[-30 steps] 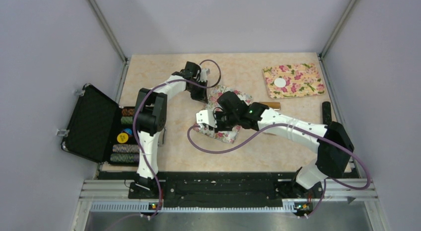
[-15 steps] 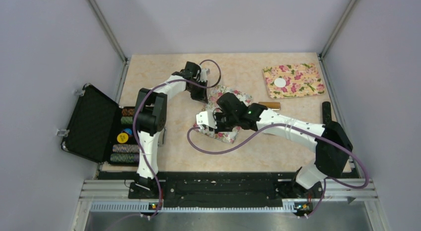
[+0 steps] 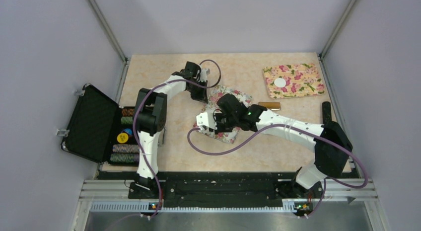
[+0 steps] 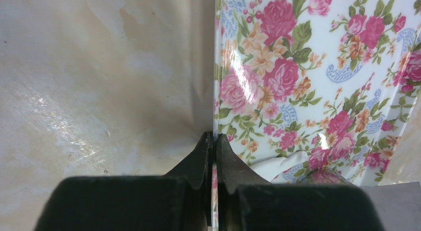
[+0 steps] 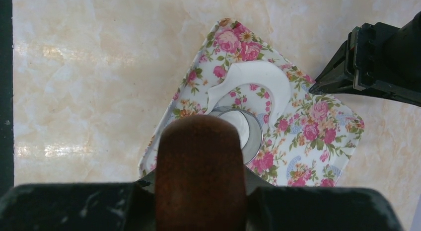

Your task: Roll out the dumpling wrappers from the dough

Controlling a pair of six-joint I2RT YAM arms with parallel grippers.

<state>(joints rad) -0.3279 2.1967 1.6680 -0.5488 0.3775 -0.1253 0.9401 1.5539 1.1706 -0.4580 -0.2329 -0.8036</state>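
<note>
**A:** Where's the dough?

**B:** The dough point(image 5: 270, 82) lies flat on the flowered mat point(image 5: 317, 126), toward the mat's far corner in the right wrist view. It's a white sheet with a round bite out of its near side, so it reads as a crescent.

**A:** And what sits in that bite?

**B:** A round metal cutter, standing on the mat just beside the dough's curved edge. There's something white inside it. I can't tell what, since the wooden rod point(image 5: 201, 156) covers most of the cutter.

**A:** Who has the rod?

**B:** The right end effector point(image 3: 214, 120) is clamped on it, hanging over the mat with the rod's rounded end above the cutter.

**A:** The other arm?

**B:** The left end effector point(image 4: 214, 141) has its fingers pressed together on the mat's edge, with the thin rim pinched between them.

**A:** Any finished piece?

**B:** One wrapper point(image 3: 280, 82), a small white disc, lies on a second mat point(image 3: 303, 84) well off to the right of the flowered mat and farther back on the tabletop point(image 3: 149, 72).

**A:** Anything else?

**B:** A black case point(image 3: 92, 124) stands open well to the left of the flowered mat, off the tabletop's left edge.
</note>
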